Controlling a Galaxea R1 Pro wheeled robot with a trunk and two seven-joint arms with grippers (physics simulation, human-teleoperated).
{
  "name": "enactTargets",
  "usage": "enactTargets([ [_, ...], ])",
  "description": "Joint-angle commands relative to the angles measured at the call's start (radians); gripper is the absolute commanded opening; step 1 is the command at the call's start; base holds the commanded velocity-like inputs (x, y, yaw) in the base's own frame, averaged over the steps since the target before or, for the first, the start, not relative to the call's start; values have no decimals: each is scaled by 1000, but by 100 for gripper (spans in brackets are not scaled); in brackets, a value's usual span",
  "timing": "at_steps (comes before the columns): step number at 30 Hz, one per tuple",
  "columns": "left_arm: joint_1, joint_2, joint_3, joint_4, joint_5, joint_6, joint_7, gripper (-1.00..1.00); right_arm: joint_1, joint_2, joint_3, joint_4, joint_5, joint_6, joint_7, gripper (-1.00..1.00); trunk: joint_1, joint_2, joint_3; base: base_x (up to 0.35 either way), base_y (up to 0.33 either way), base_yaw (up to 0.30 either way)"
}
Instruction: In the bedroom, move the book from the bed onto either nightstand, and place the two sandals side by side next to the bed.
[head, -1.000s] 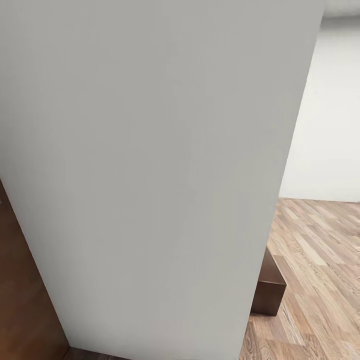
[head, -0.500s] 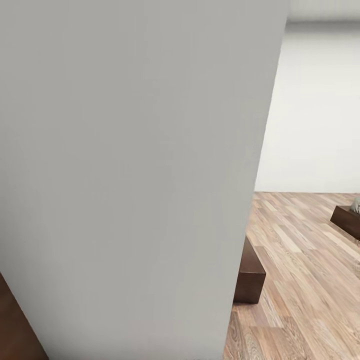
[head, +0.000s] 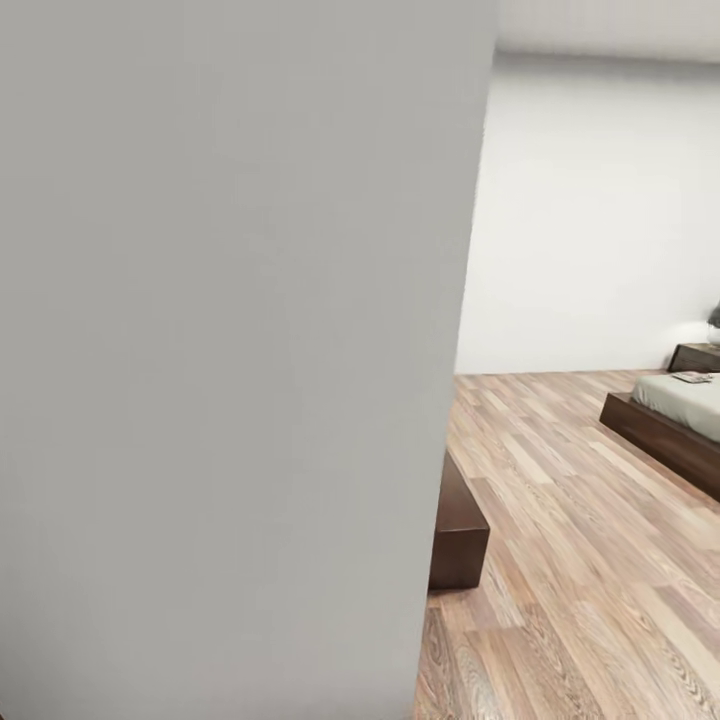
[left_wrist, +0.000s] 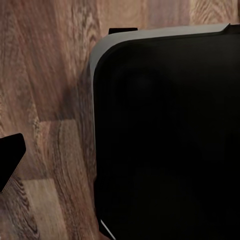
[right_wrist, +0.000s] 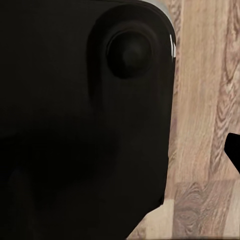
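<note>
My head view has swung to the right over the last second. The grey wall panel (head: 230, 350) close in front of me filled nearly all of it a second ago and now covers only the left part, and the bedroom (head: 580, 220) has opened up beyond its edge. The low dark wooden block (head: 458, 525) at the foot of the panel has slid leftward in the picture along with it, which I put down to the camera turning, not the block moving. What is new is the bed (head: 672, 425) at the far right edge: its dark frame corner and a strip of light grey mattress. A small flat thing lies on the mattress near the far end, which I take for the book (head: 692, 377), though it is too small to read. Just beyond it stands a dark cabinet, likely the nightstand (head: 697, 356). I cannot pick out the sandals.

So I judge I am on the approach, with the wood floor (head: 570, 560) between me and the bed to cross and nothing yet picked up.

As for my fingers, both wrist views look down at the floor past the dark bulk of my own body (left_wrist: 165, 140), with only dark slivers at the edges. Whether either set of fingers is released or clenched I cannot tell; I see nothing held.
</note>
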Motion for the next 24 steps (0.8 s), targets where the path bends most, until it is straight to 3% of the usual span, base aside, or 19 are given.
enactTargets([
  [1, 0, 0, -1, 0, 0, -3, 1, 100, 0, 0, 0, 0, -1, -1, 1, 100, 0, 0, -1, 0, 0, -272],
  [24, 0, 0, -1, 0, 0, -4, 1, 100, 0, 0, 0, 0, 0, -1, 1, 100, 0, 0, -10, 0, 0, -273],
])
